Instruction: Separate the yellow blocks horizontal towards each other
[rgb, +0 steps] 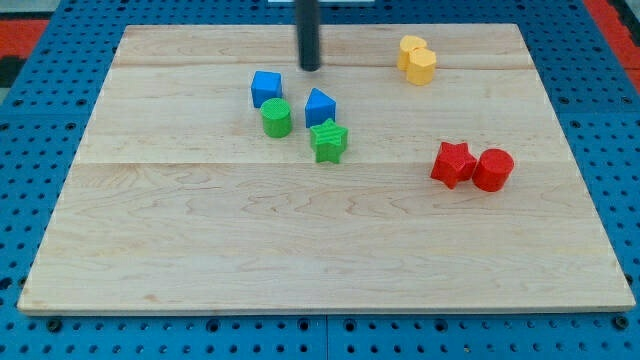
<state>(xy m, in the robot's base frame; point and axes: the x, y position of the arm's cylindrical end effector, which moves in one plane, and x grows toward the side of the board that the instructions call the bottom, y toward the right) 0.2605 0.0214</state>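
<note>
Two yellow blocks touch each other near the view's top right: one (409, 49) behind and a more angular one (421, 66) in front. My tip (311, 68) rests on the board at the view's top centre, well left of the yellow blocks. It stands just above a blue triangular block (319, 105) and right of a blue cube-like block (266, 87).
A green cylinder (277, 118) and a green star (328, 140) sit below the blue blocks. A red star (453, 164) and a red cylinder (493, 169) touch at the view's right. The wooden board (300, 250) lies on a blue pegboard.
</note>
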